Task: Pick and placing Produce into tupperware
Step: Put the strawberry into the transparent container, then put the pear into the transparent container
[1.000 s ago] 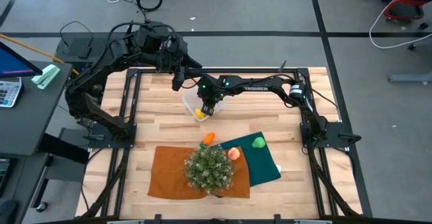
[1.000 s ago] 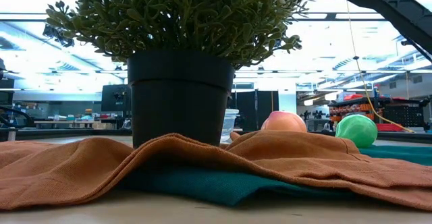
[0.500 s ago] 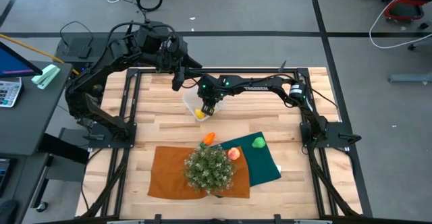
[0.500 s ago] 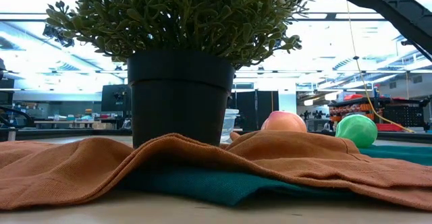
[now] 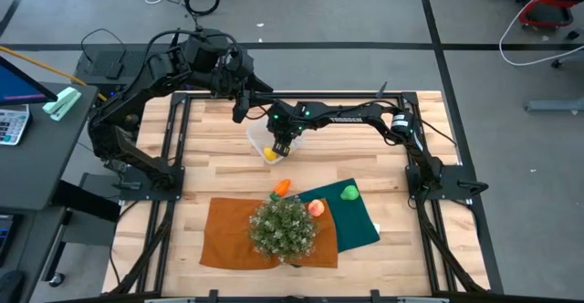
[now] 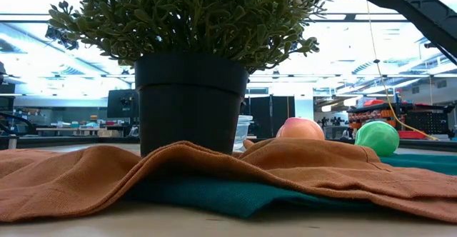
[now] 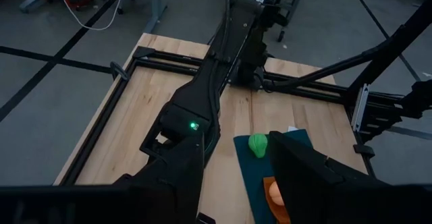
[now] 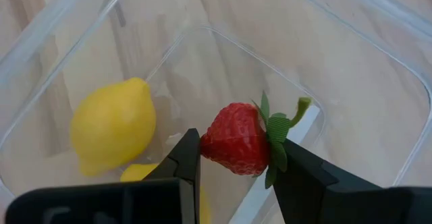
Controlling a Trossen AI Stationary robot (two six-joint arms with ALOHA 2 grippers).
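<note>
My right gripper point(image 8: 233, 158) pinches a red strawberry point(image 8: 237, 138) lengthwise, hanging just over the open tupperware point(image 5: 258, 139), which sits at twelve o'clock from the potted plant point(image 5: 284, 227). A lemon point(image 8: 113, 125) already lies inside. The berry looks light, hard and glossy, so I judge it will slip if squeezed near the tip; the shoulders below the leafy cap are the better hold. My left gripper point(image 7: 236, 166) hovers at eleven o'clock of the container with its fingers apart and nothing between them. The green piece point(image 5: 349, 193), peach one point(image 5: 316, 208) and orange one point(image 5: 283, 186) lie by the plant.
</note>
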